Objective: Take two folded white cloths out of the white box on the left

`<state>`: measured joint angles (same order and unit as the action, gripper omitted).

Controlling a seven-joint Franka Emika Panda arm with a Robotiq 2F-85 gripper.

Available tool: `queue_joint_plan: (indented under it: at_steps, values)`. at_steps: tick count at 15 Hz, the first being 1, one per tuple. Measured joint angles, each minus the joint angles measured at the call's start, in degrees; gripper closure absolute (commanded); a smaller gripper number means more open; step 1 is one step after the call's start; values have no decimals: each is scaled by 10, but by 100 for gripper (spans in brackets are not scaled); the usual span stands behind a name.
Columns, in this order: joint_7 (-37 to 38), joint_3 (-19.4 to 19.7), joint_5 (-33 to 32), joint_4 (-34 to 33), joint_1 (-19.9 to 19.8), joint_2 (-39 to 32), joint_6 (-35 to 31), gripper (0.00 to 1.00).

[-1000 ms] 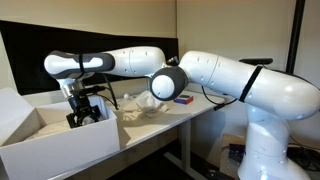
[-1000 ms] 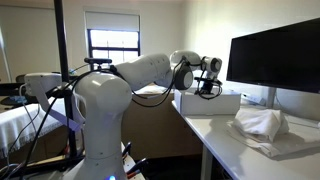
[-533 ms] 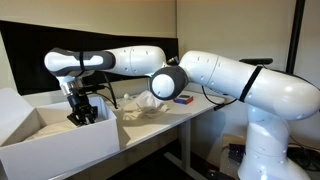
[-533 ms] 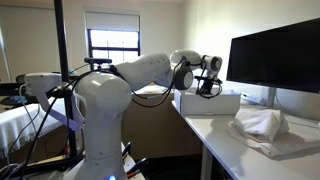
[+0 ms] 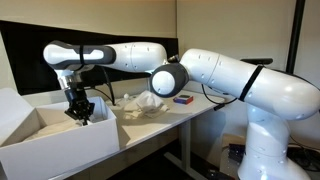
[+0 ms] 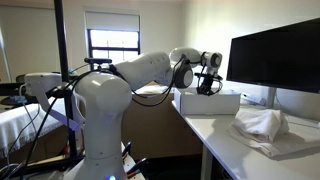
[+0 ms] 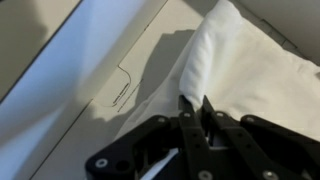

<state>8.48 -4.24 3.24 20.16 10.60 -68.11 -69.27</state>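
- Only the wrist view shows the grip: the gripper is pinched nearly closed on a fold of the cloth, which lies in the box.
- In one exterior view the box walls hide that cloth (the tool hangs just inside them).
- There is bare box floor beside the fold, and a tall flap stands at one end.
- A second cloth lies rumpled on the table, in front of a monitor.

hidden: near wall of the white box screens the box floor from me in an exterior view | cut off: cloth inside the box runs past the wrist view's right edge | unclear: the closed gripper masks whether fabric sits between its tips | too small: gripper over the box, I can't read its jaws
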Motion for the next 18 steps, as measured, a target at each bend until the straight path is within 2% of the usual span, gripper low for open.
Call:
queue_joint_plan:
  at_steps: [18]
  values:
    - [-21,-6,3,-3,-1,104,-23,97]
